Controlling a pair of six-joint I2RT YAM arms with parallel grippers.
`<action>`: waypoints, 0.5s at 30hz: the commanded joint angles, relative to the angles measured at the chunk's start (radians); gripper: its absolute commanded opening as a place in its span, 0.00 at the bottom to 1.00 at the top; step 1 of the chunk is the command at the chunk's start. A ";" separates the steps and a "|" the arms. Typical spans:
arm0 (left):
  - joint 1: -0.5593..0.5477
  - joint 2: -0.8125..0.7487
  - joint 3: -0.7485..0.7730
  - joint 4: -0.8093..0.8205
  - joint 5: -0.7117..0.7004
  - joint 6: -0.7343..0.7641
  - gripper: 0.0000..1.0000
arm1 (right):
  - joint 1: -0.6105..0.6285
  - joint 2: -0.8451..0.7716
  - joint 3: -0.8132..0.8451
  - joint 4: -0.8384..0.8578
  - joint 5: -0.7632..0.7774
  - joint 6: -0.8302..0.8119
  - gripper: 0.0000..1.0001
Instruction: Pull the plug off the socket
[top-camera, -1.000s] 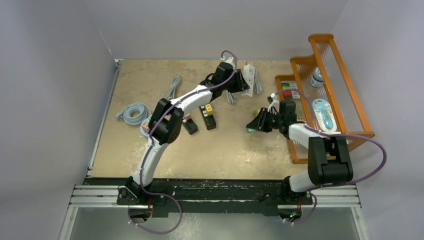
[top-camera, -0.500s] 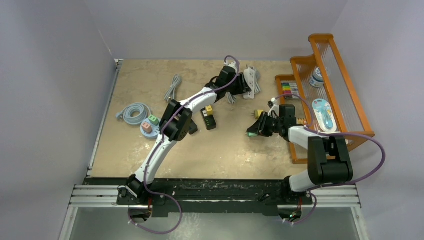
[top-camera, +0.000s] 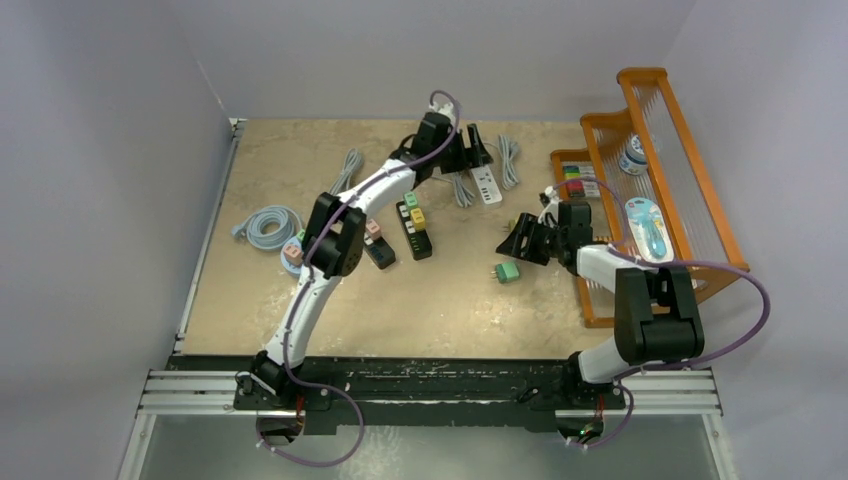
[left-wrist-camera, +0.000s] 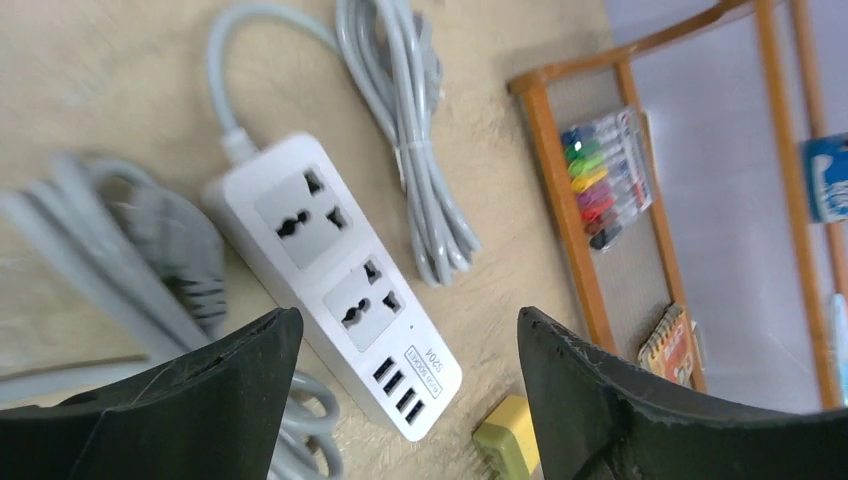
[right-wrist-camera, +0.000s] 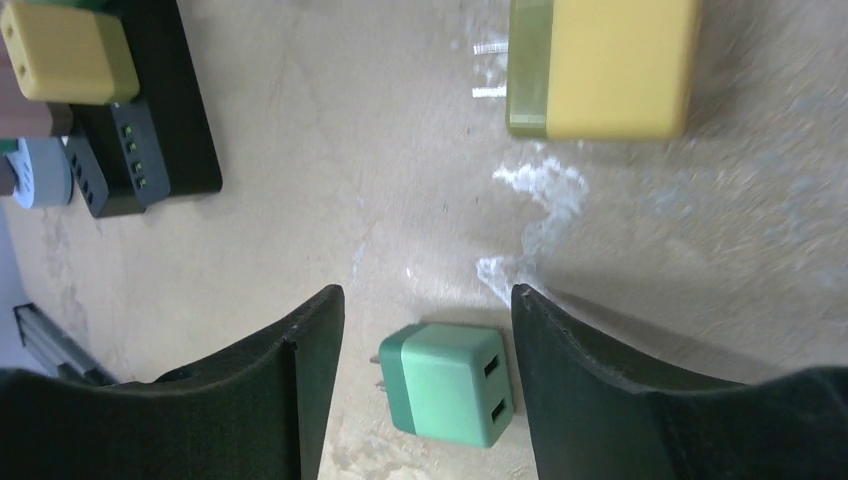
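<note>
Right claw (right-wrist-camera: 425, 300) spread, empty, over green USB plug (right-wrist-camera: 445, 385) lying on worktop (right-wrist-camera: 380, 180); left claw (left-wrist-camera: 407, 320) spread above white pwr strip (left-wrist-camera: 335, 280).

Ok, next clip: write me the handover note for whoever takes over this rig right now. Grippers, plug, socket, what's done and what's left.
Grippers: the left gripper is open, with its fingers above the white power strip, and holds nothing. The right gripper is open over the green plug and clear of it.
Things: the green plug lies loose on the table, well apart from the strip. Both of the strip's sockets are empty. A yellow plug lies loose nearby.
Done: the plug looks to be out of the socket.
Left: probably only drawing the arms back. The black power strip has plugs seated in it.
</note>
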 joint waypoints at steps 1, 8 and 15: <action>0.034 -0.223 0.004 0.013 -0.021 0.097 0.79 | -0.003 -0.055 0.080 0.004 0.095 -0.043 0.65; 0.137 -0.463 -0.222 0.107 -0.065 0.059 0.81 | 0.189 -0.099 0.256 -0.011 0.328 -0.109 0.68; 0.283 -0.697 -0.555 0.228 -0.100 -0.006 0.83 | 0.360 0.072 0.493 0.008 0.392 -0.137 0.68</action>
